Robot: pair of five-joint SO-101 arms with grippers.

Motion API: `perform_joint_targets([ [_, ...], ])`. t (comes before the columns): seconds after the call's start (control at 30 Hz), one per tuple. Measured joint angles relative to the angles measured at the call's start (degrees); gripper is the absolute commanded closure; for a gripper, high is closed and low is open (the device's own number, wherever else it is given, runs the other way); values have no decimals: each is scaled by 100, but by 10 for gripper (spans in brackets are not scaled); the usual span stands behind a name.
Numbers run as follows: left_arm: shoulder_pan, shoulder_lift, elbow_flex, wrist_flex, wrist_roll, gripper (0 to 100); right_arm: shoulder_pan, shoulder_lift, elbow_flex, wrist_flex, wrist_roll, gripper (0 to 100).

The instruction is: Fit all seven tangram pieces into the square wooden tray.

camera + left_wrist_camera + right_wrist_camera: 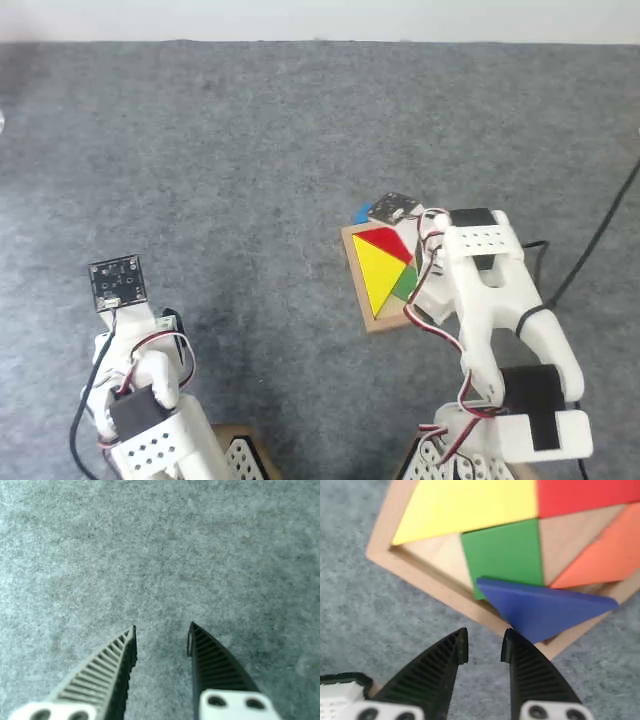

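Blue triangle point(547, 611) just beyond right fingers point(437, 667)

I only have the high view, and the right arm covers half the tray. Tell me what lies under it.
Observer: A blue triangle lies tilted across the tray's rim. It overlaps the green square and is not seated.
Operator: Report the right gripper.
Observer: The right gripper is open and empty. It is over the carpet just outside that rim, next to the blue triangle.
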Motion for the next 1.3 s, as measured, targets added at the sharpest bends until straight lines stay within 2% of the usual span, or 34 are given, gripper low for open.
perform_joint_targets([
  [0.43,0,0,0,0,0,833,229,-44,-53,-193,105,866],
  [0.67,0,0,0,0,0,833,721,-44,-774,378,352,866],
  [0.8,0,0,0,0,0,833,703,-44,-941,484,360,866],
  [0.9,0,0,0,0,0,833,501,-44,-1196,492,-167,866],
  [1.13,0,0,0,0,0,833,-624,-44,-1187,255,-1626,866],
  [1.3,0,0,0,0,0,833,-703,-44,-589,-492,-2163,866],
])
